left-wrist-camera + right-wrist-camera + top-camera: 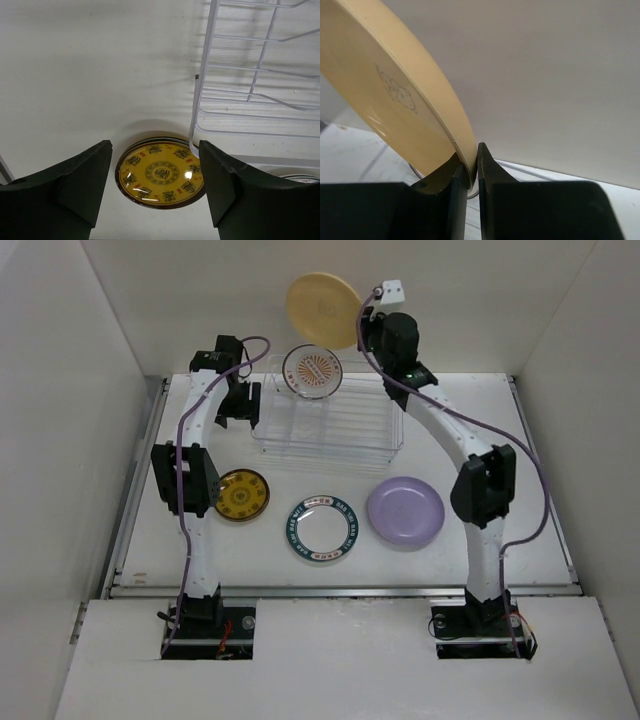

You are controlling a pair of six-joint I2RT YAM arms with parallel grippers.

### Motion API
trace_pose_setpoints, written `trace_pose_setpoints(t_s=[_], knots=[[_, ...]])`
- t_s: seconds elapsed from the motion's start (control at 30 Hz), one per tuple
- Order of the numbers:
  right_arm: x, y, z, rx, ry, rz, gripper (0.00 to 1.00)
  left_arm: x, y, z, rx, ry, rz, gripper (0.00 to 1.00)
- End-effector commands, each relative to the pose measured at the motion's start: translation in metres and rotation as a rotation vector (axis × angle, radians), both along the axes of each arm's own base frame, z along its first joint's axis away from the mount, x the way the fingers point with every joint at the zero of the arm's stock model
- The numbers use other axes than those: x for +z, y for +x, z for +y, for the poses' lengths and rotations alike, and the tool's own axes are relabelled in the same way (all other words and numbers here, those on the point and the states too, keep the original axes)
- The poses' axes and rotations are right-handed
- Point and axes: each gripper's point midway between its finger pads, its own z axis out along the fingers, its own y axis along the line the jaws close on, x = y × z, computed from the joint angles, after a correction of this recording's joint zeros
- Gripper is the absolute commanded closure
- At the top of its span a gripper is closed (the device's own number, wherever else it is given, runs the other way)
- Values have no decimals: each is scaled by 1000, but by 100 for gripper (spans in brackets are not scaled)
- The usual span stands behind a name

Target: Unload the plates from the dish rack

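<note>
Right gripper (pixel 472 155) is pinched shut on the rim of the tan-yellow plate (pixel 322 308), which it holds high over the far edge of the dish rack (pixel 350 430), well clear of the wires and tilted on edge. The wrist view shows only a thin bite: the finger pads catch the lip and most of the disc hangs out to one side. Left gripper (pixel 155 145) hangs with its jaws apart and nothing between them, just beside the rack's left wall, with the gold-patterned plate (pixel 161 174) flat on the table (pixel 530 490) below it. The teal-rimmed plate (pixel 321 528) and the lavender plate (pixel 405 511) also lie flat, in front of the rack. The orange-centred plate (pixel 313 372) is the only one left in the rack, at its far end. The step in hand looks like carrying the tan plate off to set it down. With so much of the plate off to one side of the grip, it could pivot or slip, so the swing is best kept slow and the wrist steady. The top of the lavender plate seems the likeliest landing place. The plate should be levelled on the way down, and the low edge should touch before the jaws part. The path should stay clear of the rack wires and of the other plates already laid out.
</note>
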Motion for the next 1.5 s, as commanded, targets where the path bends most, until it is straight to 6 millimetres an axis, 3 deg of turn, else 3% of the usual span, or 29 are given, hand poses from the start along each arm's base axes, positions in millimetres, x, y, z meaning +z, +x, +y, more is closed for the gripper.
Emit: trace_pose_setpoints(t_s=[0.0,0.03,0.1,0.13,0.2,0.23,0.27,0.33,0.37,0.4,0.43,0.47,0.5,0.6,0.77,0.9,1.07,1.2,1.3,1.33,1.47], knots=[[95,-42,-27,-67,176,-109,100,17,8,-7,-2,-46,-51,32],[104,-64,-36,-68,179,-55,100,22,7,-7,6,-51,-61,32],[96,-89,-45,-71,216,49,100,25,5,-7,6,-52,-66,32],[82,-119,-53,-70,234,155,100,28,0,-6,-6,-46,-64,32],[63,-150,-66,-70,249,256,100,32,-4,-1,-13,-22,-70,32],[14,-170,-74,-77,215,395,100,34,-6,1,-9,-13,-74,32],[25,-199,-84,-72,245,403,100,40,-10,3,-16,-1,-84,32],[-1,-231,-100,-122,334,520,100,46,-15,11,-12,12,-89,32],[-31,-265,-110,-150,345,620,100,48,-17,12,-20,15,-100,32],[-71,-286,-115,-191,397,737,100,51,-24,15,-26,8,-97,32],[-61,-297,-117,-198,443,733,100,53,-27,13,-31,-3,-96,32],[-98,-317,-125,-241,450,826,100,54,-31,14,-39,0,-95,32],[-98,-339,-131,-243,491,837,100,55,-38,13,-43,-8,-90,32],[-125,-380,-138,-275,634,888,100,57,-50,16,-58,-20,-76,32],[-163,-410,-138,-300,759,969,100,60,-68,18,-89,-27,-64,32],[-188,-414,-141,-338,749,1003,100,62,-82,17,-93,-36,-33,32],[-199,-409,-140,-358,738,1014,100,77,-95,14,-101,-57,-15,32],[-210,-408,-142,-378,726,1024,100,86,-119,14,-114,-65,-21,32],[-220,-409,-142,-402,738,1046,95,88,-128,18,-118,-51,-31,32],[-222,-409,-142,-413,745,1056,88,90,-131,18,-119,-51,-37,32],[-221,-405,-144,-430,753,1035,82,96,-137,17,-123,-61,-49,32]])
